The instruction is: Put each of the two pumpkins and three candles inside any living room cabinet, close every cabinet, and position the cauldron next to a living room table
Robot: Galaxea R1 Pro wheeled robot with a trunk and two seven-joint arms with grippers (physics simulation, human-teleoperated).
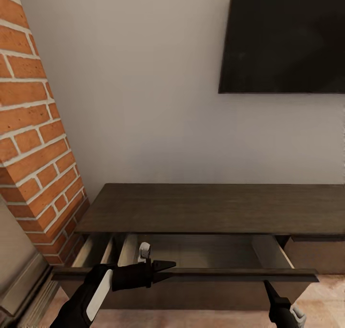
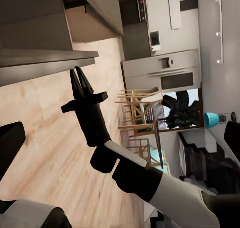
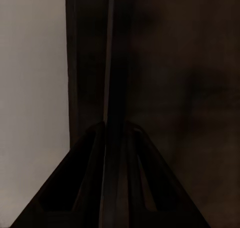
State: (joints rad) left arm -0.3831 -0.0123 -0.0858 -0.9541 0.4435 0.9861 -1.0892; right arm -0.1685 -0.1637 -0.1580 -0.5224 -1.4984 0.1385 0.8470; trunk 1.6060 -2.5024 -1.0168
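drawer of the dark-brown cabinet pulled open, apparently to take pumpkins and candles. left gripper at its front edge, fingers open; right gripper below the front's right end, closed.

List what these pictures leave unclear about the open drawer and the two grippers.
- Drawer floor near the front: head view, hidden behind the drawer front.
- Left gripper: head view, its dark fingers overlap the dark drawer front; grip unclear.
- Right gripper: head view, one finger visible, arm cut off by the bottom edge.
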